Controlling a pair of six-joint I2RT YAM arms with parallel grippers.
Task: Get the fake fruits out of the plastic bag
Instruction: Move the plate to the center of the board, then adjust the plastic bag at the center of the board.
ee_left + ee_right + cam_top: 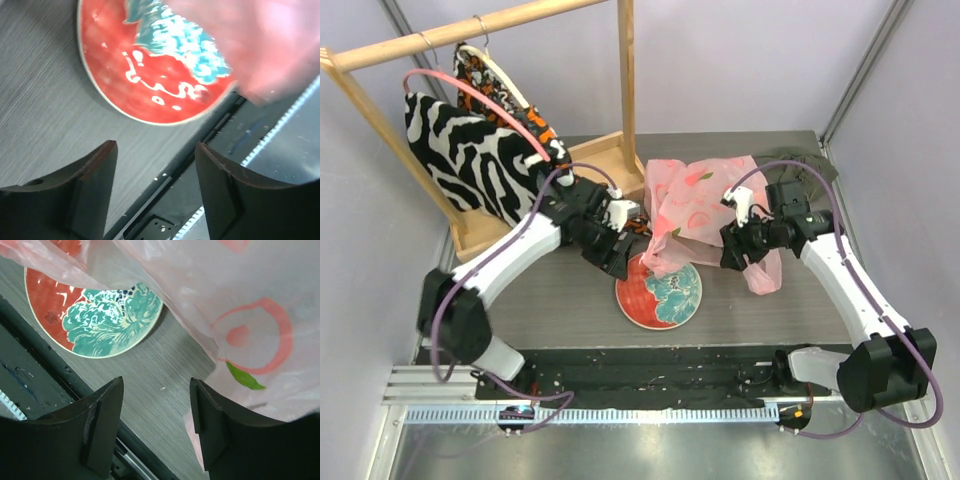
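Note:
The pink plastic bag (705, 205) with peach prints lies crumpled at the table's middle, and its lower edge drapes over the far rim of the red-and-teal plate (658, 292). No fake fruits show; the bag hides whatever is inside. My left gripper (623, 260) is open beside the bag's left edge, over the plate's left side. In the left wrist view the gripper (156, 147) has nothing between its fingers, with the plate (150, 75) and blurred bag (270, 45) ahead. My right gripper (156, 382) is open and empty, with the bag (240, 305) against its right finger.
A wooden clothes rack (480, 30) with a zebra-print cloth (470, 155) and hangers stands at the back left. An olive-green cloth (810, 165) lies at the back right. A black rail (650, 365) runs along the table's near edge.

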